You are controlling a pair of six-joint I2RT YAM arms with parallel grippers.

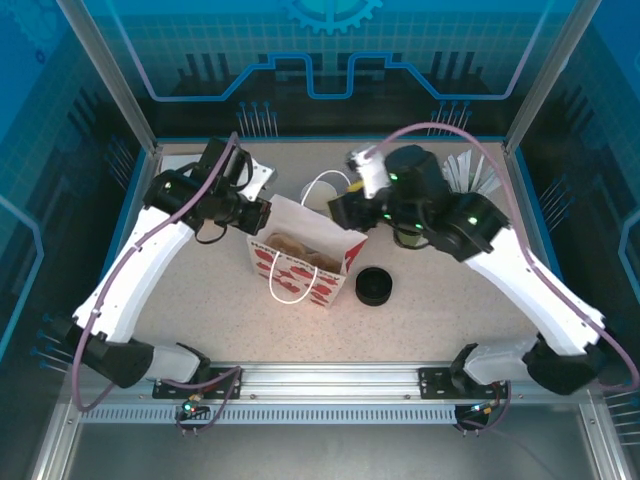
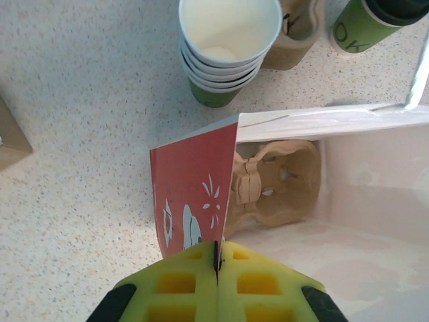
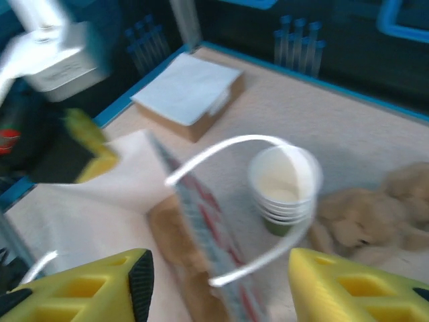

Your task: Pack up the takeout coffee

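Left wrist view shows the left gripper (image 2: pixel 218 268) pinched fully closed on the rim of the paper bag's (image 2: pixel 194 194) red-patterned end wall. That hold looks meant to keep the mouth spread and the bag steady for loading. A pulp cup carrier (image 2: pixel 275 184) lies on the bottom inside, apparently waiting for a cup. The takeout coffee cup (image 2: pixel 228 27), green outside and white within, sits topmost on a nested stack on the table just beyond the bag's far rim, not in the bag. The right gripper (image 3: pixel 220 275) hangs over that far rim with its jaws spread wide and nothing between them. The white handle loop (image 3: pixel 234 141) arches between gripper and cup, a likely snag. Room there is tight, with a lidded green cup (image 2: pixel 375 23) and a second carrier (image 2: pixel 295 37) crowding the stack. Nearer the arms, a black lid (image 1: pixel 374 287) lies just beside the bag.
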